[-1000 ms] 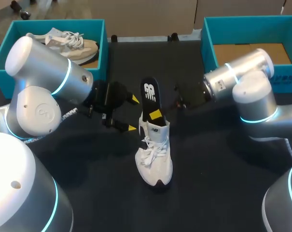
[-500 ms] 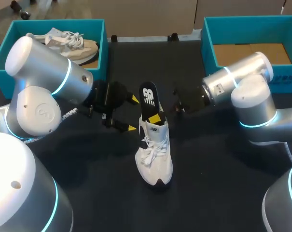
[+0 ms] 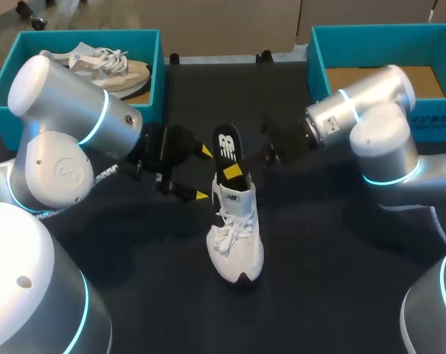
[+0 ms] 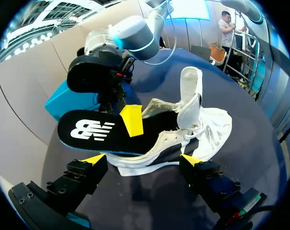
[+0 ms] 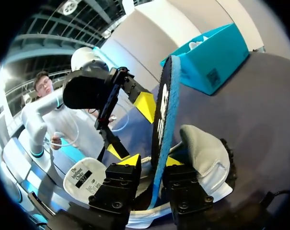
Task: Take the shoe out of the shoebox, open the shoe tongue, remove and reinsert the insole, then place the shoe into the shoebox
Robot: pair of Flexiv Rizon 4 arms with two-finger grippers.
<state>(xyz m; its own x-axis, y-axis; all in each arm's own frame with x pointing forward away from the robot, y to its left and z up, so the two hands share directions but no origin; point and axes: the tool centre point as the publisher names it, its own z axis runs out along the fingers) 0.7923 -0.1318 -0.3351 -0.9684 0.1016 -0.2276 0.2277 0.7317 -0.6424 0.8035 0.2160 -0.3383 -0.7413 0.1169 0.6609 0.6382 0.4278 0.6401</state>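
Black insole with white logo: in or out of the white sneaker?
Partly out: one end of the black insole is inside the white sneaker; the logo end sticks out, between the right gripper's jaws.

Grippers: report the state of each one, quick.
Left gripper: jaws open, holding nothing.
Right gripper: jaws part open around the insole, which sticks out of the shoe.

My left arm (image 3: 60, 125) and right arm (image 3: 377, 118) are silver with cyan rings; left claw (image 4: 142, 158) and right claw (image 5: 151, 160) are black, yellow-tipped.
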